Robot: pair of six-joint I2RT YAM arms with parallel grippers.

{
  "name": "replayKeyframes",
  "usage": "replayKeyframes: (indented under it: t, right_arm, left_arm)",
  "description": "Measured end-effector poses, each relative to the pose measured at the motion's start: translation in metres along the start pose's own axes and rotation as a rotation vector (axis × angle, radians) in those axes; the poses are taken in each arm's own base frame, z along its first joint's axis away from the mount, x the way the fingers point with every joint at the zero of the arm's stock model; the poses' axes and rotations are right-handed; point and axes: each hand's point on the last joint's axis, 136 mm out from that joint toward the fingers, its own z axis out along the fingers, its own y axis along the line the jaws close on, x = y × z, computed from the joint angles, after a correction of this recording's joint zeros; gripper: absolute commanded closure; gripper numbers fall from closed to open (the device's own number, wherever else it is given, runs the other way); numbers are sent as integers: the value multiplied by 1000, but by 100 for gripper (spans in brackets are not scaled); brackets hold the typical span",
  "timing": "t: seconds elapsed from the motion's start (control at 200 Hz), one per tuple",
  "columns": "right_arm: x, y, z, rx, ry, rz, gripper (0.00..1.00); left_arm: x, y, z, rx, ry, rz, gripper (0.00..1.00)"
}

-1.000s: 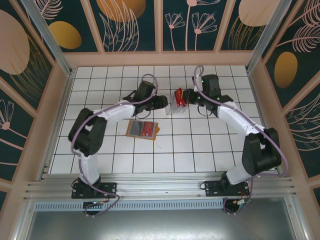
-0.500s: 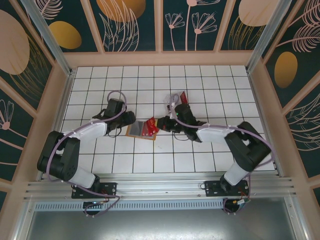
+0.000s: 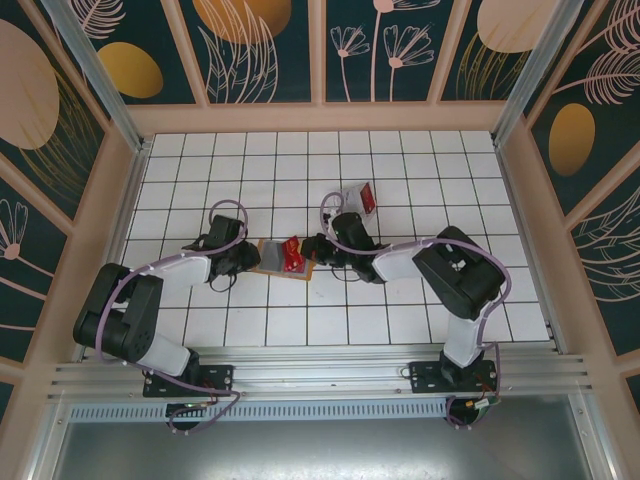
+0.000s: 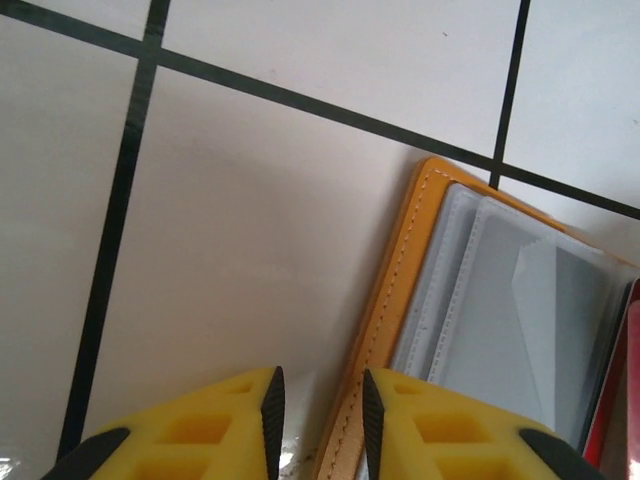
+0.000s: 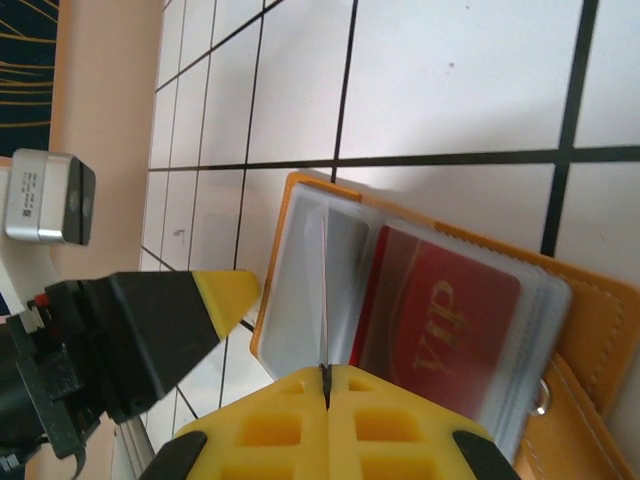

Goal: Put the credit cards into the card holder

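The orange-tan, leather-like folding card holder lies open on the table, left of centre, with its clear grey-backed sleeves facing up. The right hand is closed tight on a thin red plastic credit card. From the right wrist this card is seen edge-on, its far end down at the sleeves. A second red card marked VIP sits inside a sleeve just right of it.

The left hand is at the holder's left rim, its fingers a narrow gap apart. Bare tile shows between them beside the stitched orange edge, which runs into the gap.

The 2 hands face each other across the holder and crowd it from both sides. Behind the right arm, close by, lies a clear plastic case with a third red card in it.

The table is white tile with dark grid lines. It is walled by pale wood and dark teal panels painted with peach and gold plants. An aluminium rail runs along the near edge.
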Motion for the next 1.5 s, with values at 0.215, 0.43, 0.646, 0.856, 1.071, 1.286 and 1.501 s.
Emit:
replayKeyframes:
  t: [0.215,0.43,0.646,0.856,1.071,1.286,1.501]
  right_arm:
    - [1,-9,9,19,10,14,99]
    - [-1,-10,15,25,8,35,99]
    - [4,-13,22,32,20,59,99]
    - [9,-11,28,37,20,65,100]
    - [8,-12,30,48,-5,67,100]
    - [3,-14,30,61,-38,63,100]
    - [7,-12,31,60,-33,53,100]
  left_arm:
    - [4,-1,4,28,11,-4,77]
    - [6,-2,5,52,6,-12,80]
    - [6,-3,6,88,-5,-36,84]
    - [11,-5,5,130,-10,-58,86]
    - [20,-10,3,168,13,-67,87]
    - [27,-16,3,187,29,-68,87]
    - [29,-18,3,193,37,-68,87]
